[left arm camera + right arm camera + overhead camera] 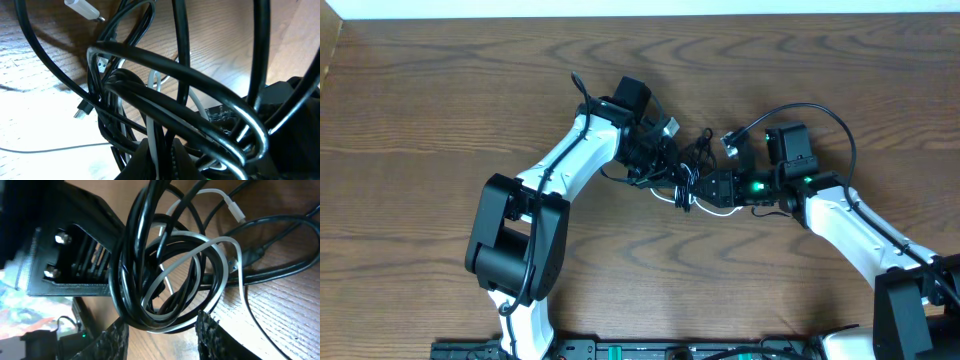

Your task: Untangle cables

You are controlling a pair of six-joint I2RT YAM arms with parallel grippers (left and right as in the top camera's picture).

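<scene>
Cables (pixel 688 170), one black and one white, are seen knotted in a single tangle near the middle of the tabletop (pixel 440 100). Left gripper (pixel 662 165) is closed fully, with the bundle pinched at its tips. Right gripper (pixel 160 335) is parted partway; the coiled loops lie between its fingers (pixel 114 341), not clamped. Both arms are bent at the elbow and angled inward, the tangle between them.

black cable (pixel 125 265) is bunched into a messy coil of loops mid table (pixel 440 100), white cable (pixel 227 242) threads through it, both tangled together
</scene>
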